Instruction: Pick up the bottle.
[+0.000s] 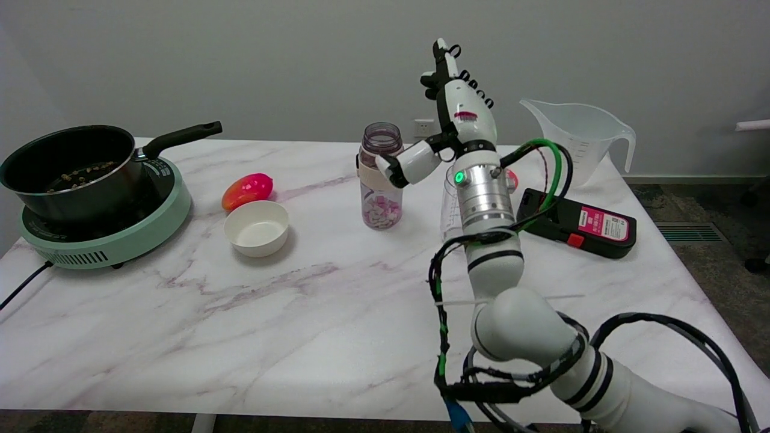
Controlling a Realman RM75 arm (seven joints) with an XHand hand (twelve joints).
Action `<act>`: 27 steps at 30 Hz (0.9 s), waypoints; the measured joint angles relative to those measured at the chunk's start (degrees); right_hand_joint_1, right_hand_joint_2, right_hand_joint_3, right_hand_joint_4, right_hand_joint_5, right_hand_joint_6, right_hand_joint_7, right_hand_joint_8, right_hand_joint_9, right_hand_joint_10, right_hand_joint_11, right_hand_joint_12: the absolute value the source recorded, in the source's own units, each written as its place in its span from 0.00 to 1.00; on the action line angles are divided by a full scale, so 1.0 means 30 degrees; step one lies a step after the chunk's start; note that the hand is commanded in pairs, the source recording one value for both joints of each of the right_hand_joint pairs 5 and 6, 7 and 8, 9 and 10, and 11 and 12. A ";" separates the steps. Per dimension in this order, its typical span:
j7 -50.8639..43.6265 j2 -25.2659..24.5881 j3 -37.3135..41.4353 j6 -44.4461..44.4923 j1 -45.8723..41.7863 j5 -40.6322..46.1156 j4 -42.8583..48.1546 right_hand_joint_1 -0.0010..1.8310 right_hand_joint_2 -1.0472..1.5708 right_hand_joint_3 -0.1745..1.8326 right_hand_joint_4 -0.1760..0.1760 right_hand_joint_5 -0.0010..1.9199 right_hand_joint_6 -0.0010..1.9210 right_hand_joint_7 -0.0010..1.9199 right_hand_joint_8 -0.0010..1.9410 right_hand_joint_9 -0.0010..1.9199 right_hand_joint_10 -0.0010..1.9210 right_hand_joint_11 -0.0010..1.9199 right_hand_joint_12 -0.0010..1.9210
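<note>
Your right hand (460, 114) is held about level above the far middle of the marble surface (313, 313), fingers (444, 57) stretched forward and apart, holding nothing. Its thumb (409, 165) sticks out toward nine o'clock and reaches the bottle's (381, 177) right side near the pale collar; whether it actually touches the bottle cannot be told from this angle.

The bottle stands upright on the surface just at nine o'clock of your hand. It is clear with a purplish open neck, and pink and white pieces fill its bottom part.

At nine o'clock of the bottle, well apart, sits a white bowl (256, 228), with a red-orange fruit (247, 190) just behind it at eleven o'clock. Farther toward nine o'clock a black pan (69, 168) rests on a green cooker (108, 231).

At three o'clock of your hand lies a black device with a pink label (577, 224), and behind it at one o'clock stands a clear measuring jug (580, 138). A clear cup (450, 210) is partly hidden behind your wrist.
</note>
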 measured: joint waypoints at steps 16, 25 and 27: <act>0.0600 -0.1828 -0.1287 0.1223 -0.1616 -0.1280 0.0763 0.62 0.27 0.78 0.50 0.00 0.00 0.08 0.08 0.18 0.18 0.19 0.19; 0.3409 -0.2550 -0.1787 0.1556 -0.1980 -0.1392 0.0281 0.62 0.29 0.75 0.50 0.00 0.00 0.07 0.07 0.17 0.17 0.17 0.17; 0.3946 -0.2774 -0.1924 0.1682 -0.2072 -0.1416 0.0119 0.61 0.29 0.76 0.50 0.00 0.00 0.07 0.07 0.16 0.16 0.17 0.17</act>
